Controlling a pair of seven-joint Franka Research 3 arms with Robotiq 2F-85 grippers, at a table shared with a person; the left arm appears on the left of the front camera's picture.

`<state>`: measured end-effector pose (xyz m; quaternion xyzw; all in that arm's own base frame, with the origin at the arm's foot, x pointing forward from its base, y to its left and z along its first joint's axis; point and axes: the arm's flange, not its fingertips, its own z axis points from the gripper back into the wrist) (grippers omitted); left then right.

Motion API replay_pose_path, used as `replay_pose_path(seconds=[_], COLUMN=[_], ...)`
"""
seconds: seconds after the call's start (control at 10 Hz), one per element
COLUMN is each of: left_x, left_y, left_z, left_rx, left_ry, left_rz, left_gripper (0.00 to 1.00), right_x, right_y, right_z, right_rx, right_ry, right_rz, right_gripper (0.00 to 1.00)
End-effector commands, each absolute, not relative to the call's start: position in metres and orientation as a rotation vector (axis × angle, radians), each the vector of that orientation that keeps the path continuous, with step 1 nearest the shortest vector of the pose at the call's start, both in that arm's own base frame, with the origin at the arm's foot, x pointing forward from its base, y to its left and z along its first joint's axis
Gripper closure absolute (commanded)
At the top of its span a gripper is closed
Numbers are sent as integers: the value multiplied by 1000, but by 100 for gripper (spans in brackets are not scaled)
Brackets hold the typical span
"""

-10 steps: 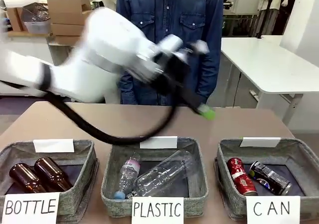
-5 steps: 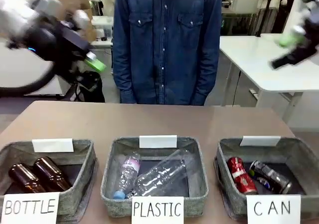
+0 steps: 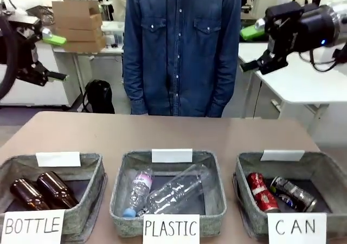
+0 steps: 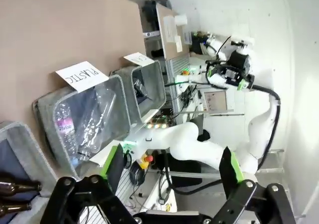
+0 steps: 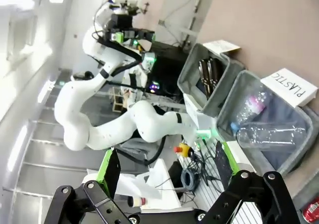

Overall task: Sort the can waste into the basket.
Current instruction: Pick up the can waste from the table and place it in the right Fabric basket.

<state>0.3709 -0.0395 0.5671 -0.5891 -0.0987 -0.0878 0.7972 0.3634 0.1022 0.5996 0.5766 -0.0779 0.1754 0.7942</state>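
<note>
We see both cans lying in the CAN basket (image 3: 325, 171) at the desk's right end, near edge: red can (image 3: 262, 191) on the left, dark can (image 3: 293, 194) just beside it on the right, both on their sides on the dark bottom, approx. touching. The white "CAN" sign (image 3: 297, 228) hangs on the basket's front wall.

Left claw (image 3: 54, 57) is raised high at the picture's left, well above the desk (image 3: 162, 133), fingers spread and empty; in the left wrist view we see its claw (image 4: 172, 171) wide apart w/ nothing between the green pads (image 4: 112, 167). Right claw (image 3: 250, 49) is up at the right, above the white table behind, also spread and empty; the right wrist view confirms, claw (image 5: 164, 171) open wide.

Middle basket (image 3: 122, 179), signed PLASTIC, holds clear plastic bottles (image 3: 173, 190). Left basket (image 3: 97, 173), signed BOTTLE, holds two brown glass bottles (image 3: 40, 191). A person in a denim shirt (image 3: 181, 43) stands at the far side of the desk, centre.
</note>
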Motion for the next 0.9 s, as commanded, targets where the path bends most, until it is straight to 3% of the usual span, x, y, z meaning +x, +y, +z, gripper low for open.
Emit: replay_pose_path(seconds=[0.0,0.8], left_x=[377,377], left_y=[-57,-57], left_z=[574,574], left_rx=[-1211,-1211], left_ry=[-175,-175], left_rz=[-265,-265], left_gripper=[0,0], right_x=[357,357], right_y=[99,99], right_z=[604,604], right_rx=[1192,1192], right_ry=[-177,-177], right_rz=[439,439], right_gripper=[0,0])
